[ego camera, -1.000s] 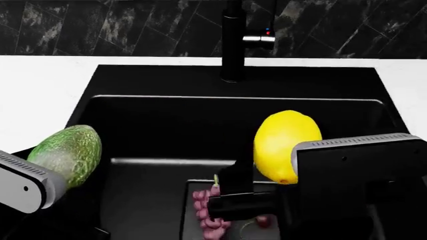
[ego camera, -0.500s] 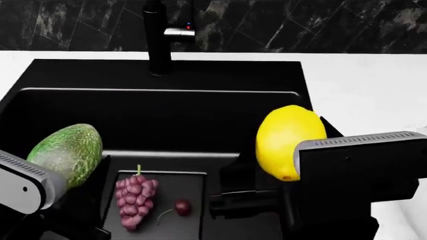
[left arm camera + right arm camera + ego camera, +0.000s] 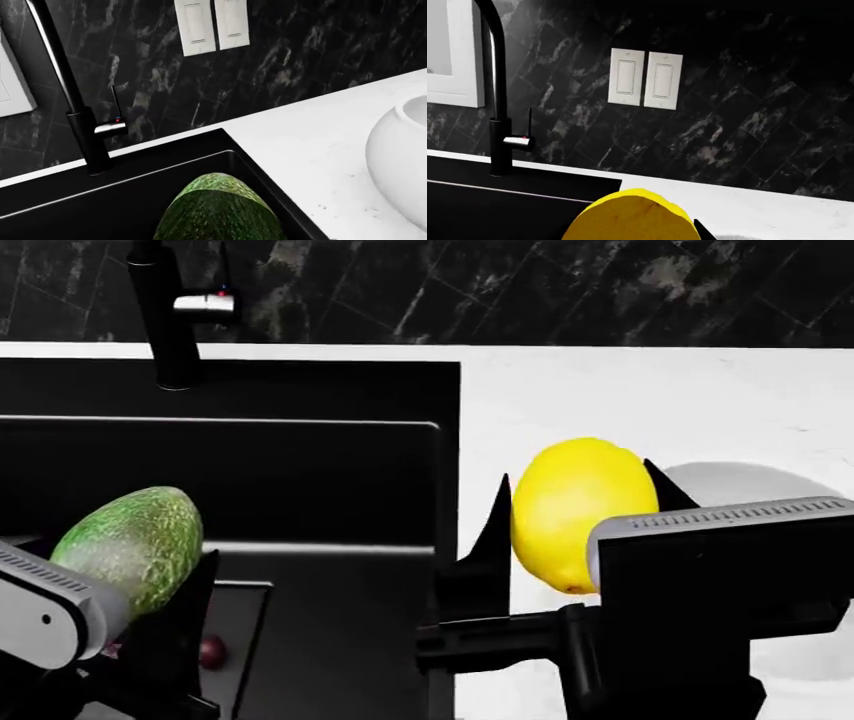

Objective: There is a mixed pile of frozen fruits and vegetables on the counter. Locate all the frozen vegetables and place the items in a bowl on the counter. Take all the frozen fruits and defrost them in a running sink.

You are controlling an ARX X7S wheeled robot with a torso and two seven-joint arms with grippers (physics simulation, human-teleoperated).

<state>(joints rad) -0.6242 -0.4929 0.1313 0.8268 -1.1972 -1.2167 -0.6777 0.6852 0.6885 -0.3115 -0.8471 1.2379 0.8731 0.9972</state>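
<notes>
Over the sink [image 3: 267, 470], left gripper [image 3: 140, 575] jaws clamped on the avocado [image 3: 130, 545]. Right gripper [image 3: 581, 540] jaws gripping the lemon [image 3: 577, 510] above the white bench [image 3: 641, 400]. Cherry [image 3: 211, 651] half hidden in the basin behind the left gripper. Bowl [image 3: 400, 160] cut off at the left wrist view's edge.
</notes>
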